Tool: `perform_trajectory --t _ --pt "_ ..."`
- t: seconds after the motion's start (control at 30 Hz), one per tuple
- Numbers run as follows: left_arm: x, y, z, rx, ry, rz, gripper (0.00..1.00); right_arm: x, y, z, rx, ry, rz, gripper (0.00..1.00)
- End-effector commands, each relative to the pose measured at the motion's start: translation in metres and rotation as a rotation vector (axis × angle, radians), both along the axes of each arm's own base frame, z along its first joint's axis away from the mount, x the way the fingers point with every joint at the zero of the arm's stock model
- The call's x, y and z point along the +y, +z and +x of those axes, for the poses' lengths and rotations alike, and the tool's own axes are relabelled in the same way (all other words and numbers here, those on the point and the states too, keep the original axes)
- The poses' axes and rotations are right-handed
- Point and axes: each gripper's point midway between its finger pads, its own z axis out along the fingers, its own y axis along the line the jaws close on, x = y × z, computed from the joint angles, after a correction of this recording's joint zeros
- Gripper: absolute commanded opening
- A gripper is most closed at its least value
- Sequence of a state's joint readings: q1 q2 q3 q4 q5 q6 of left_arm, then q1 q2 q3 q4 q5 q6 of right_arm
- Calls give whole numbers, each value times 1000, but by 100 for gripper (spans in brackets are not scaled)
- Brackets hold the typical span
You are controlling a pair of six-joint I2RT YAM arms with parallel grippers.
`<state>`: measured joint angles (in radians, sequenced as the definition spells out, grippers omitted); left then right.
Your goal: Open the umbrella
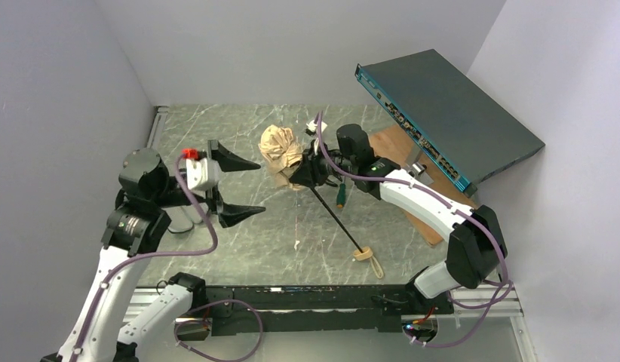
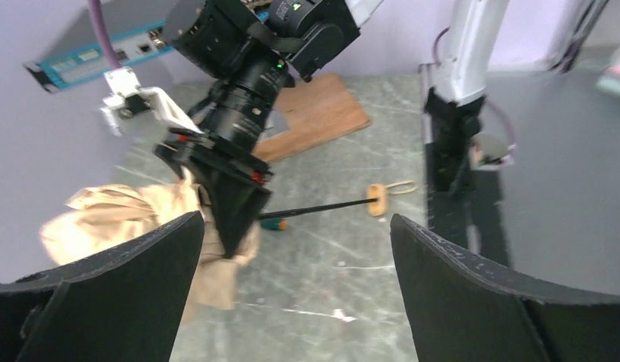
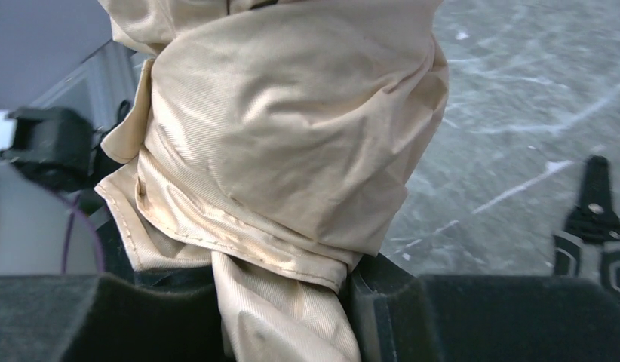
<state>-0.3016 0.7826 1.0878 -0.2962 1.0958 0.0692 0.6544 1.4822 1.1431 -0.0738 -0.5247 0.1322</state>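
The umbrella is folded; its pale beige fabric bundle (image 1: 280, 147) is held above the table, and its thin dark shaft (image 1: 337, 219) slants down to the cream handle (image 1: 363, 254), which rests on the table with a loop strap. My right gripper (image 1: 303, 172) is shut on the lower part of the bundle; the right wrist view shows the fabric (image 3: 292, 136) pinched between the pads (image 3: 443, 317). My left gripper (image 1: 260, 187) is wide open and empty, left of the bundle and apart from it. The left wrist view shows the fabric (image 2: 118, 211) and handle (image 2: 376, 200) ahead.
A blue-grey rack device (image 1: 450, 113) leans against the right wall over a wooden board (image 1: 401, 151). A green-handled screwdriver (image 1: 340, 197) lies near the shaft. Grey walls close in the left, back and right sides.
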Motion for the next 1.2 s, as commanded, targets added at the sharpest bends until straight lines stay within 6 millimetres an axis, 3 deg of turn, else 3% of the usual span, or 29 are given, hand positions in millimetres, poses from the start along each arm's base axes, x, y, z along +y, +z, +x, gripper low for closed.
perform_trajectory --t 0.0,0.07,0.23,0.53,0.77,0.93,1.03,1.07,1.17 --pt "19 -15 6 -465 34 244 100 17 46 -36 -86 268 132 0" --pt "25 -27 11 -674 23 382 100 20 43 -46 -57 332 135 0" --pt "34 -53 19 -947 -67 642 100 30 33 -67 3 446 124 0" --pt "39 -97 46 -1163 -192 999 100 54 38 -86 26 537 137 0" --pt "32 -131 74 -1324 -146 1126 100 63 41 -93 39 557 139 0" --pt "20 -133 87 -1403 -29 1077 100 66 45 -96 34 572 135 0" --pt "22 -149 100 -1440 14 1131 100 67 46 -98 52 588 137 0" --pt "20 -146 102 -1457 39 1121 95 67 46 -98 53 590 139 0" --pt "17 -146 101 -1472 74 1079 57 67 47 -99 48 593 139 0"
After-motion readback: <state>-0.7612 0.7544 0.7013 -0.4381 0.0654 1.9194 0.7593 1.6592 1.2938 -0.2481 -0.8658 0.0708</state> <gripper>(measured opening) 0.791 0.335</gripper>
